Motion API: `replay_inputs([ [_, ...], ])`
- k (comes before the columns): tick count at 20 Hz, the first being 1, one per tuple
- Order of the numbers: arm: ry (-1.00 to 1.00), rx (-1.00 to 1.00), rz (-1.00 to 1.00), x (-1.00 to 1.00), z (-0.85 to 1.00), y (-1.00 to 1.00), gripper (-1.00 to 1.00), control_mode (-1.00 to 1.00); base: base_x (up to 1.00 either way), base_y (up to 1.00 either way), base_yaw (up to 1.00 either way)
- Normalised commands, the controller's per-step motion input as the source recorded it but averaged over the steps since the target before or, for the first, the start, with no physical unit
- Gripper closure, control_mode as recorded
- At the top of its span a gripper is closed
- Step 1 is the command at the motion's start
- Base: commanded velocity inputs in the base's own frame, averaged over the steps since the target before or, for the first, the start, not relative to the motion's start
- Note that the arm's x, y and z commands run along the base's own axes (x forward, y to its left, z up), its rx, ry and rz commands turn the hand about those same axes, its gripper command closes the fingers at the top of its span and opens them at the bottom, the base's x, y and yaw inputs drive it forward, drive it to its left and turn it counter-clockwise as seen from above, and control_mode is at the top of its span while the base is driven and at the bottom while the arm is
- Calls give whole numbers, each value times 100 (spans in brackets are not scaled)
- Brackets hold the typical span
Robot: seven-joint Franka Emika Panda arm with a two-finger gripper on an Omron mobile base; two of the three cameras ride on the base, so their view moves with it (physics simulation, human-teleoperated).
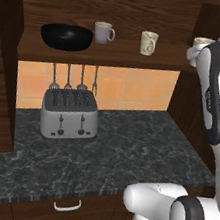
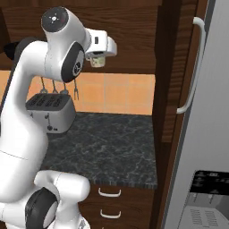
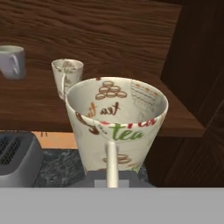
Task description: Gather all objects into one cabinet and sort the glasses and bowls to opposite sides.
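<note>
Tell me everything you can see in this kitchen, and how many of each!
Black bowl: one, glossy black, left end of the cabinet shelf.
Grey mug: one, pale grey, on the shelf right of the bowl.
Cream cups: two, cream with tea print; one stands on the shelf right of the mug, one is held in the end effector near the shelf's right end.
Toaster: one, silver, on the counter under the shelf.
Hanging utensils: four, grey metal, on the orange tiled wall above the toaster.
Cabinet door handle: one, white curved bar, far right.
Drawer handles: small, white, below the counter.
End effector: one, white, shut on the cream cup.
</note>
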Motion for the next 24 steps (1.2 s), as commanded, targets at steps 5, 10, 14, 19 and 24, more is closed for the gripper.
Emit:
replay_inputs([
  [5,0,0,-3,89,0,-1,100,-100,0,0,0],
  [10,0,0,0,88,0,-15,100,-100,0,0,0],
  [14,0,0,0,76,0,-38,100,-100,0,0,0],
  [19,0,0,0,64,0,-35,100,-100,0,0,0],
  [24,0,0,0,25,0,-3,100,-100,0,0,0],
])
